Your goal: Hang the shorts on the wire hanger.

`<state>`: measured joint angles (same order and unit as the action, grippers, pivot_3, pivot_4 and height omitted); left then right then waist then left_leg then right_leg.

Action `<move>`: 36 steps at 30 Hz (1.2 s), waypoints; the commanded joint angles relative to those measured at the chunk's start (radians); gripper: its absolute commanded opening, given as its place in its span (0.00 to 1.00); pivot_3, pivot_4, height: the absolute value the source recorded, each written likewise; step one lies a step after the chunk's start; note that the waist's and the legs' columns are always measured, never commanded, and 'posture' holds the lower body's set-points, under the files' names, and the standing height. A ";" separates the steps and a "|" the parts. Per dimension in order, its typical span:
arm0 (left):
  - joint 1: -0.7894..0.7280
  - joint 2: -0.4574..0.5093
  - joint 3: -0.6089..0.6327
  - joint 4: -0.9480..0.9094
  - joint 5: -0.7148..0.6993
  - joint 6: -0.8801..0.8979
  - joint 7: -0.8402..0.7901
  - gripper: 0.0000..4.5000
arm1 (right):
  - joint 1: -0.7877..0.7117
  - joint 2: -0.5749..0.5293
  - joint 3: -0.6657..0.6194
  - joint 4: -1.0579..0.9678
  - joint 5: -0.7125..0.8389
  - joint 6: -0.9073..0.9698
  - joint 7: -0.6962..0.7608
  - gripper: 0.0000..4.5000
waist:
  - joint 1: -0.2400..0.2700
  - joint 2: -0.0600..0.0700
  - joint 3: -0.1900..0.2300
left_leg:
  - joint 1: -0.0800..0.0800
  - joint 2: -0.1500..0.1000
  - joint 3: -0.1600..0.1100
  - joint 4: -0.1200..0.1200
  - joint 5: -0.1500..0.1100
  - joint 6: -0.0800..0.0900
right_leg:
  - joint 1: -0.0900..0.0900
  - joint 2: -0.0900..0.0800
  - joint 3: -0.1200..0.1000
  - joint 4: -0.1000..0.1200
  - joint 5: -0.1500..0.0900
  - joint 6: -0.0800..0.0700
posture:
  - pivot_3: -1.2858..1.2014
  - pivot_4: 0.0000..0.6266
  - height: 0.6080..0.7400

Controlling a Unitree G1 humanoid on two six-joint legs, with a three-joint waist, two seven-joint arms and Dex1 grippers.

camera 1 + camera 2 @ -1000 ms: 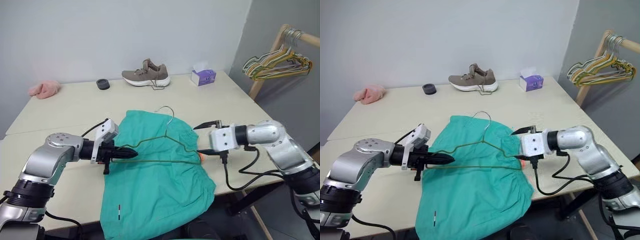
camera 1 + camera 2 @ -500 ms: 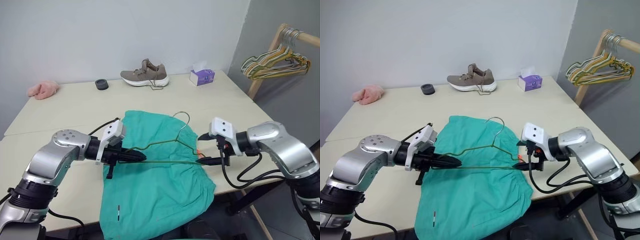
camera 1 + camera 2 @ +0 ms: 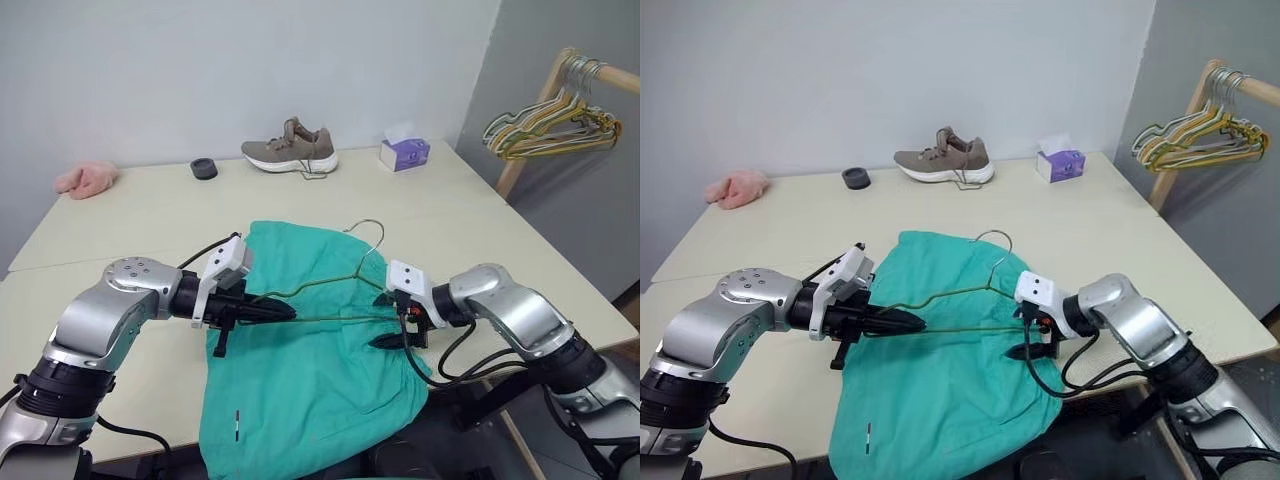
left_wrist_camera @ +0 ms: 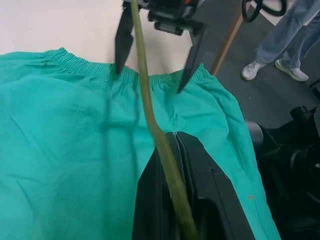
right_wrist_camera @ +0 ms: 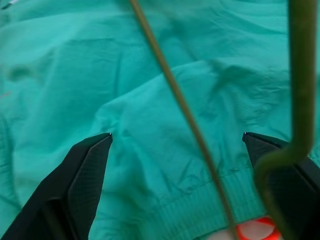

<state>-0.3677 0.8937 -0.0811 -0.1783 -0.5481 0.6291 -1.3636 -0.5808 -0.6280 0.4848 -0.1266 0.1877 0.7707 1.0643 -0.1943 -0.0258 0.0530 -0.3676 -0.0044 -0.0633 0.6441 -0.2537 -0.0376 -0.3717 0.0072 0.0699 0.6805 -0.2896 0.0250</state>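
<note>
The right gripper (image 3: 385,320) has swung down and inward over the last second, its fingers now spread wide and pointing at the gathered waistband of the shorts (image 3: 310,380), both fingertips on the shorts' side of the band; whether they already touch the cloth is hard to say. The left gripper (image 3: 285,312) stays clenched on one end of the wire hanger (image 3: 330,285), holding it just above the shorts, which lie on the table (image 3: 150,215) and spill over its near edge. The right looks ready to pinch the waistband and lift it toward the wire.
</note>
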 commanded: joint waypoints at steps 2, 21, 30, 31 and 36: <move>-0.015 0.012 0.031 -0.028 -0.015 -0.001 0.003 0.00 | -0.028 0.014 0.010 0.032 -0.024 -0.015 0.004 0.70 | 0.000 0.000 0.000 | 0.000 0.000 0.000 0.000 0.000 0.000 | 0.000 0.000 0.000 0.000 0.000 0.000 | 0.45 0.00 1.00; 0.006 -0.034 0.040 0.055 0.065 -0.112 0.090 0.09 | 0.015 -0.071 -0.066 -0.059 0.012 0.029 0.055 0.00 | 0.001 0.000 0.000 | 0.000 0.000 -0.001 0.000 0.000 0.000 | 0.000 0.000 0.000 0.000 0.000 0.000 | 0.45 0.00 1.00; -0.011 -0.045 0.070 0.206 0.158 -0.251 0.155 0.40 | 0.072 -0.115 -0.167 -0.164 0.140 0.217 0.026 0.00 | 0.000 0.000 0.000 | 0.000 0.000 -0.001 0.000 0.000 0.000 | 0.000 0.000 -0.001 0.000 0.000 0.000 | 0.44 0.00 1.00; -0.015 -0.047 0.078 0.227 0.161 -0.255 0.167 0.40 | 0.084 -0.119 -0.178 -0.170 0.148 0.227 0.016 0.00 | 0.000 0.000 0.000 | 0.000 0.000 -0.001 0.000 0.000 0.000 | 0.000 0.000 -0.001 0.000 0.000 0.000 | 0.44 0.00 1.00; -0.017 -0.070 0.137 0.286 0.126 -0.215 0.216 0.44 | 0.150 -0.123 -0.254 -0.201 0.194 0.288 -0.040 0.00 | 0.000 0.000 0.000 | -0.001 0.000 -0.001 0.000 0.000 0.000 | 0.000 0.000 -0.001 0.000 0.000 0.000 | 0.44 0.00 1.00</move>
<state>-0.3621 0.8299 0.0107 0.0994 -0.3978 0.4074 -1.1664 -0.4338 -0.7407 0.2904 -0.2849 0.3479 1.0383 1.0429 -0.1940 -0.0258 0.0532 -0.3689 -0.0043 -0.0642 0.6443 -0.2538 -0.0376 -0.3724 0.0067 0.0693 0.6802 -0.2896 0.0251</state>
